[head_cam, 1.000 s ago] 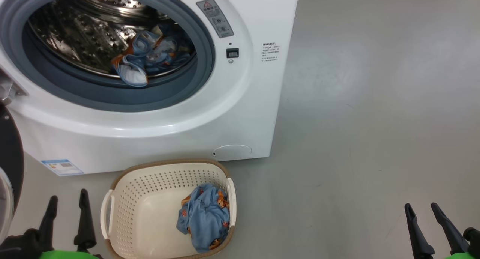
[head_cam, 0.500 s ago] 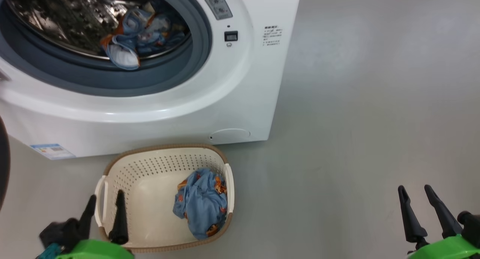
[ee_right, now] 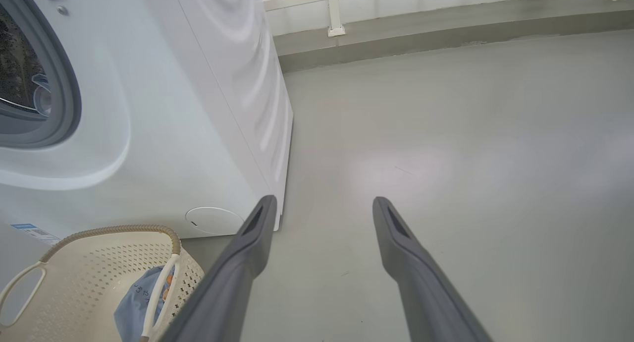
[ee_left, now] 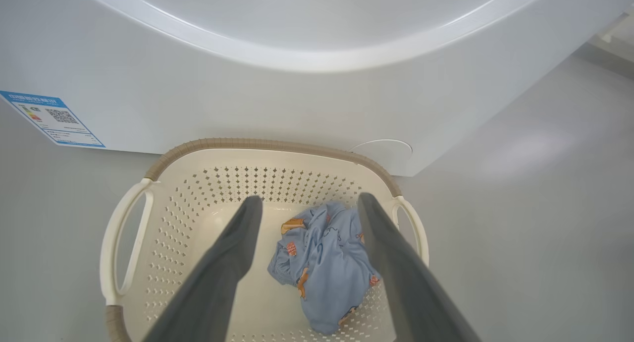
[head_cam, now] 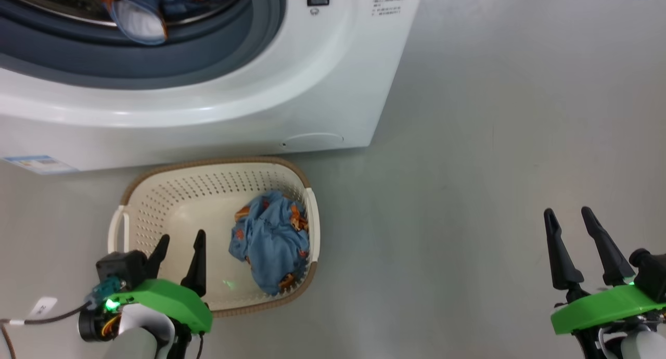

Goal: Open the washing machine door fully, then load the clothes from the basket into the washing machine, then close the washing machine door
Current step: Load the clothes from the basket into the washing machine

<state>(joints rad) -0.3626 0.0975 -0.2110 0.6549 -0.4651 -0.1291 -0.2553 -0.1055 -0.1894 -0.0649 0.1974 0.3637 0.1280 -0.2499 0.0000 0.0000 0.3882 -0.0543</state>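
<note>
Over the basket, head view: the left gripper (head_cam: 182, 235) hangs above the near-left part of the basket (head_cam: 208, 162), its fingers (head_cam: 197, 260) apart and empty.
Clothes, head view: one blue bundle (head_cam: 270, 244) lies in the basket's right half, against the right wall. Another garment (head_cam: 138, 21) lies at the front lip of the drum (head_cam: 78, 8), inside the washing machine (head_cam: 260, 104).
Right side, head view: the right gripper (head_cam: 567, 210) hangs over bare floor (head_cam: 468, 140), well apart from the basket, its fingers spread and holding nothing.
Left wrist view: the blue bundle (ee_left: 327, 262) sits between the two spread fingers but below them, untouched. The basket (ee_left: 267, 143) stands just beside the machine's front, between the blue label (ee_left: 52, 119) and the round flap (ee_left: 381, 147).
Right wrist view: the right gripper (ee_right: 324, 200) points at open floor past the machine's corner, with the basket (ee_right: 114, 230) low on the left.
Step in hand: the drum mouth is uncovered and one garment is already in, so this looks like the reach for the last bundle.
Next move: the left gripper must drop into the basket, shift right until the fingers straddle the bundle, and close low enough to gather the loose folds, keeping clear of the perforated wall.
</note>
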